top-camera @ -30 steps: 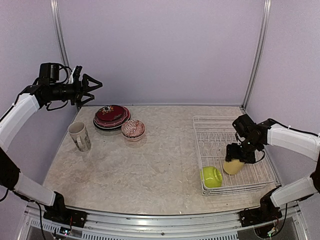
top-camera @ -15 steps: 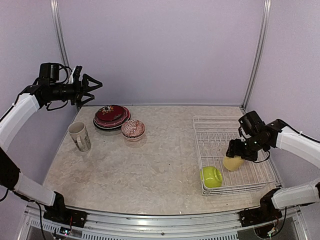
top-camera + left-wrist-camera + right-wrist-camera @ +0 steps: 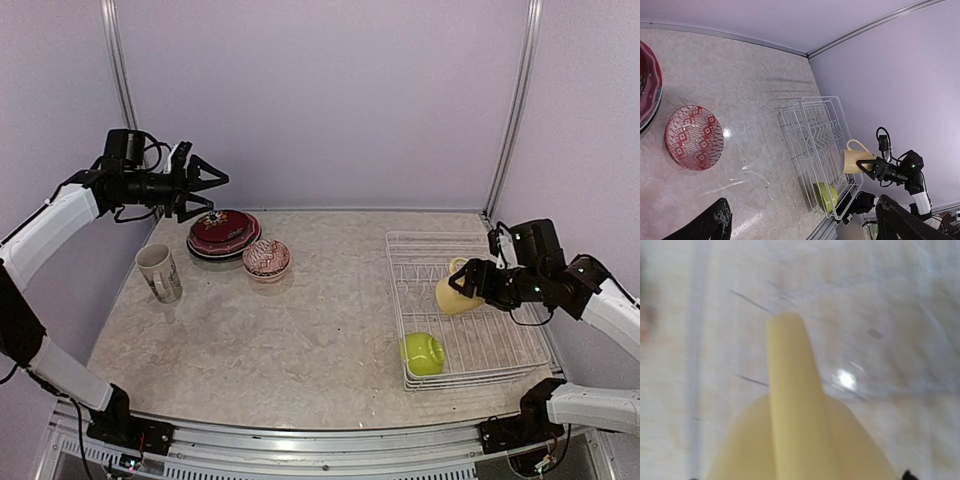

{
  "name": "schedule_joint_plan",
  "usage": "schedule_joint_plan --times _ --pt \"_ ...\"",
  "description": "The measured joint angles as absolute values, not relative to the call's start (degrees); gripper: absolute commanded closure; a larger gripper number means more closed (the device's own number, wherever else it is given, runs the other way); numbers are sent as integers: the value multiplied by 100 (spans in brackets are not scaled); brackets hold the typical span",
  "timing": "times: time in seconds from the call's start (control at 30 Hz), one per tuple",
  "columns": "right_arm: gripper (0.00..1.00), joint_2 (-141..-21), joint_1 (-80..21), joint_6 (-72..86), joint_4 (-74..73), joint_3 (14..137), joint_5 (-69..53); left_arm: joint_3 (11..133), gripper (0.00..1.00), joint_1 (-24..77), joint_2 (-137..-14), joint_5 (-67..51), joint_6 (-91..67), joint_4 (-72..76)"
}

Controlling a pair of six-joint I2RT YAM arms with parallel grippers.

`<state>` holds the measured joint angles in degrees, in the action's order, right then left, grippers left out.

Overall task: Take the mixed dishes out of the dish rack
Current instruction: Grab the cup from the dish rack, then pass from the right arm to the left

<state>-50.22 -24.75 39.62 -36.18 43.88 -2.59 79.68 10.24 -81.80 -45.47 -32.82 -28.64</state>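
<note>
The yellow mug [image 3: 452,292] is pale and glossy. It is tipped on its side in the air with its handle pointing up, held over the middle of the white wire dish rack [image 3: 490,345]. The right gripper [image 3: 475,283] is clamped on it from the right, seemingly at the rim, though the wrist view is too blurred to confirm. That arm reaches in from the right with its forearm nearly level. A lime-green bowl [image 3: 423,353] lies in the rack's near left corner. The left gripper [image 3: 215,192] is spread wide and holds nothing. It is raised above the stacked plates [image 3: 222,232], its arm stretched rightwards. A red-patterned bowl [image 3: 266,258] and a cream mug [image 3: 159,272] stand on the table [image 3: 320,320].
</note>
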Motion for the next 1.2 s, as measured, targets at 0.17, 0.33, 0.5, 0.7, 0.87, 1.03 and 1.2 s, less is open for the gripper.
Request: schedule_joint_plan --times 0.17,0.33,0.5,0.7,0.87,1.03,1.2 --pt "100 -5092 -2477 4069 -2694 4434 -943 7885 1 1507 -8436 -5087 -4248 -2222" --pt "100 -5640 -2506 4397 -1264 4434 -1806 7620 1 2340 -8595 -5317 -5258 -1317" --pt "100 -6355 -2842 4722 -25 4576 -2292 7483 4 3151 -8858 -5339 -5896 -386" --pt "100 -7323 -3603 4947 1044 5059 -2550 7397 8 3597 -9231 -5334 -6401 502" --pt "100 -7721 -3986 5107 1671 5242 -2617 7393 10 3793 -9404 -5339 -6681 998" --pt "100 -8031 -4117 5231 2143 5457 -2652 7290 27 3905 -9424 -5347 -6934 1476" --pt "100 -8278 -4145 5459 2689 5461 -2714 7199 47 3975 -9489 -5430 -7148 2018"
